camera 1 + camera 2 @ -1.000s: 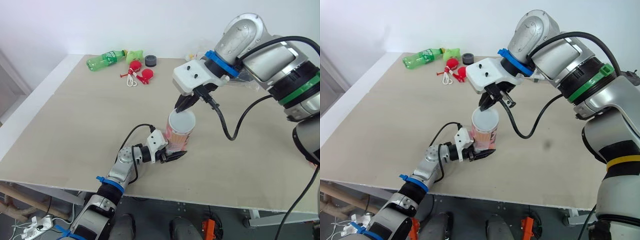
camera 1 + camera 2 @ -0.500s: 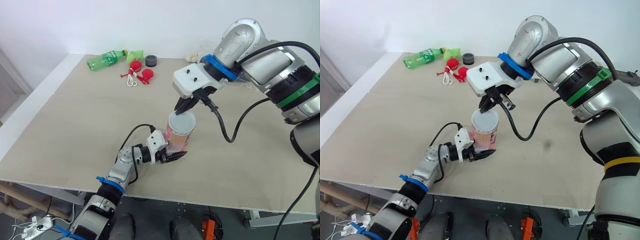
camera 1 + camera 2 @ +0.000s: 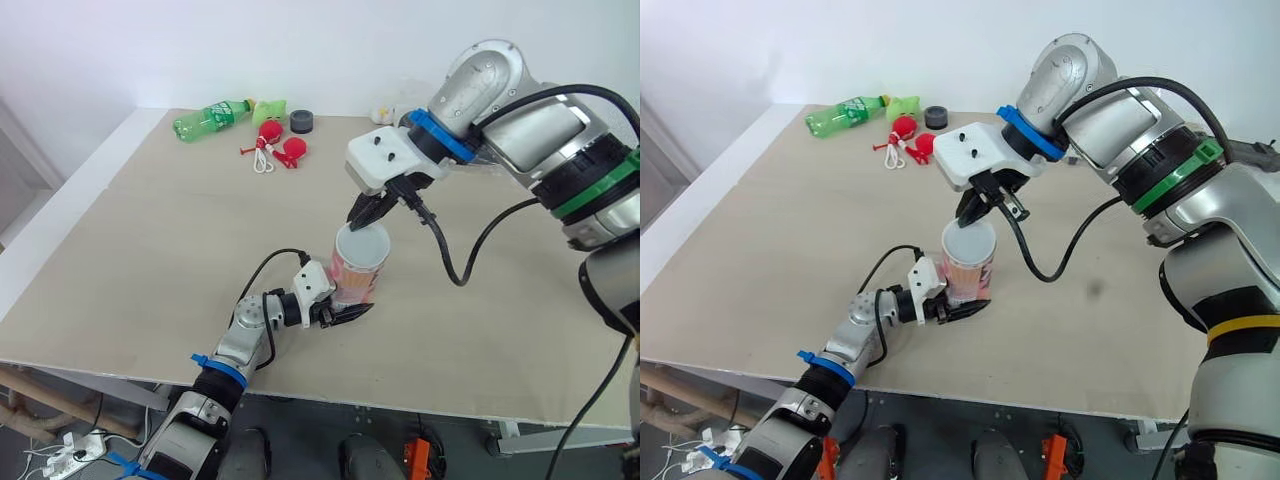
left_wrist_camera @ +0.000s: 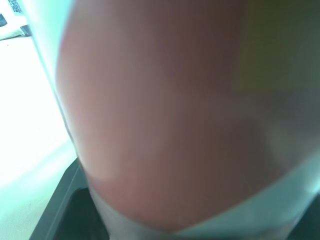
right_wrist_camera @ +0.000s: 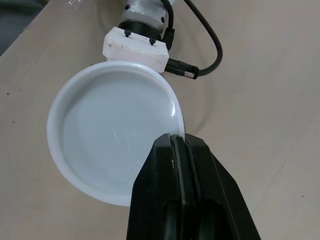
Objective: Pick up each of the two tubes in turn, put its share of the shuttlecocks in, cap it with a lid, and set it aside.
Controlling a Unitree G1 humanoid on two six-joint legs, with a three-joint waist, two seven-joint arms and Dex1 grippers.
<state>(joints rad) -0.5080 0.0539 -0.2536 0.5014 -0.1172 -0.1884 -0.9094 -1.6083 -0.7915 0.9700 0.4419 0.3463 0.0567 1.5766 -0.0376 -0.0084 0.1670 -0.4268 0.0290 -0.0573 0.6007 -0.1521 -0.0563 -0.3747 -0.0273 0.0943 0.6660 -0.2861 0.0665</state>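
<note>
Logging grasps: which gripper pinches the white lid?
The right gripper, shut on the white lid's rim over the tube; the left gripper grips the tube's side.

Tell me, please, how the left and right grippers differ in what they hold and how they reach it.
The left gripper clamps the tube; the right gripper pinches the lid by its rim.
The left gripper comes in from the side, low on the tube's wall; the right gripper comes down from above, at the tube's top.
Both are shut on what they hold, and both work on the same upright tube.
</note>
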